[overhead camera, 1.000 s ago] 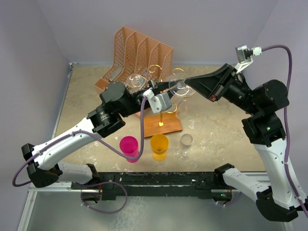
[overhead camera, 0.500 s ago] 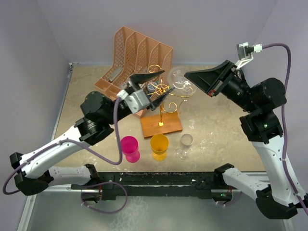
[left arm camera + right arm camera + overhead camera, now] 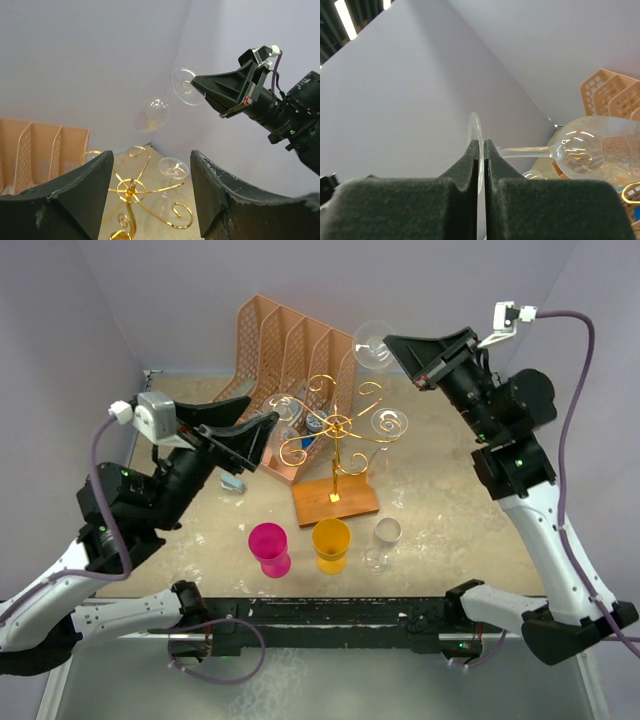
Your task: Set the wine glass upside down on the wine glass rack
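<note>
The clear wine glass (image 3: 370,343) is in the air above and behind the rack, lying roughly sideways. My right gripper (image 3: 387,340) is shut on the edge of its round foot (image 3: 479,131); stem and bowl (image 3: 596,149) stick out to the right in the right wrist view. The wine glass rack (image 3: 338,427) is gold wire with curled arms on a brown wooden base (image 3: 336,501). Another glass (image 3: 389,424) hangs upside down on its right arm. My left gripper (image 3: 263,433) stands open and empty left of the rack, facing the held glass (image 3: 186,86).
A peach slotted file organizer (image 3: 296,348) stands behind the rack. In front of the base are a pink cup (image 3: 268,543), an orange cup (image 3: 331,543) and a small clear glass (image 3: 386,532). Walls close in on the left, back and right.
My left gripper opened and pulled back to the left, away from the rack. My right gripper kept hold of the glass's foot and carried the glass back.
</note>
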You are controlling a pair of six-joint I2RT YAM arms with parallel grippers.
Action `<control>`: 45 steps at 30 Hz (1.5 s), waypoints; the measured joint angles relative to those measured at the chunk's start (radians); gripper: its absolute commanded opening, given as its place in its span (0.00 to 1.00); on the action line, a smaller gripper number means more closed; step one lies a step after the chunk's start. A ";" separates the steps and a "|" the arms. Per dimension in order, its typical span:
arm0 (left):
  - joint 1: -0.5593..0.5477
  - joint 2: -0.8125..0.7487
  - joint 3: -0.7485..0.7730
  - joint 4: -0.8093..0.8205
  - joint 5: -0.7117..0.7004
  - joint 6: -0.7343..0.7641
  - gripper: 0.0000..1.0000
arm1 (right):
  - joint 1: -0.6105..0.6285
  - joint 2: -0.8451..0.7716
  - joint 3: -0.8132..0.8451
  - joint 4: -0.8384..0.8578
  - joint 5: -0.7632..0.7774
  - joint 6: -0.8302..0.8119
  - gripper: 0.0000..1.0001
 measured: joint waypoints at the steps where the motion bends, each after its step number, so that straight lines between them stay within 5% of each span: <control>1: 0.000 -0.004 0.041 -0.088 -0.037 -0.050 0.63 | 0.000 0.019 0.000 0.009 0.011 -0.005 0.00; 6: 0.000 -0.058 0.108 -0.368 -0.174 -0.210 0.69 | 0.000 0.128 0.000 0.037 0.055 -0.016 0.00; 12: 0.000 -0.196 0.015 -0.551 -0.293 -0.340 0.70 | 0.000 0.245 0.000 0.047 0.050 -0.014 0.00; 20: 0.000 -0.262 -0.107 -0.665 -0.316 -0.462 0.68 | 0.000 0.271 -0.056 0.040 -0.010 0.001 0.00; 45: 0.000 -0.231 -0.067 -0.869 -0.410 -0.669 0.68 | 0.000 0.211 -0.101 -0.156 -0.052 0.087 0.00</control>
